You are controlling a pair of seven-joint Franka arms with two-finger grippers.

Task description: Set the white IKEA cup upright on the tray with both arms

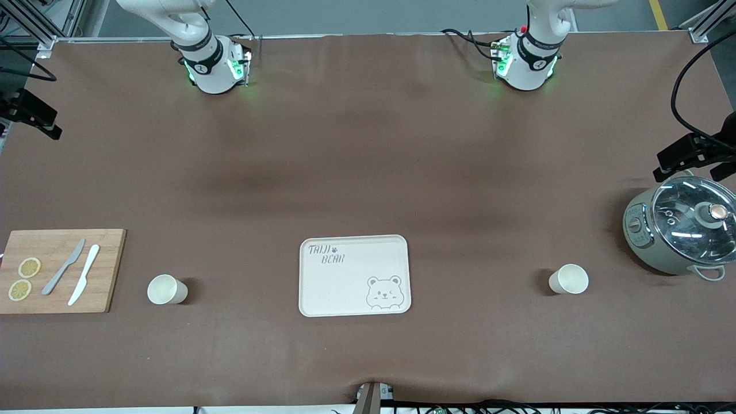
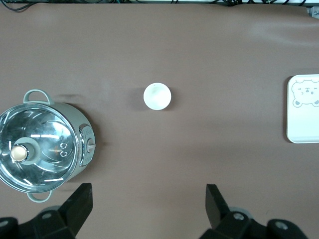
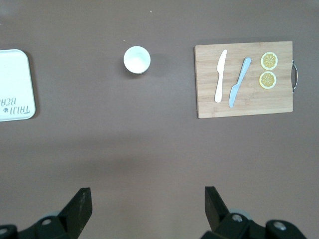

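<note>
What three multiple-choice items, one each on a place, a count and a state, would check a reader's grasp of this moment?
1. Where does the tray lie?
A. between the two white cups
B. on the cutting board
C. under the pot

2. How many lemon slices are on the cutting board?
A. one
B. two
C. four

3. How do the left gripper and right gripper stand?
A. both open, holding nothing
B. both shut on cups
C. one open, one shut

Answers:
1 A: one cup sits toward the right arm's end, the other cup toward the left arm's.
2 B: two slices show.
3 A: each wrist view shows spread fingers over bare table.
</note>
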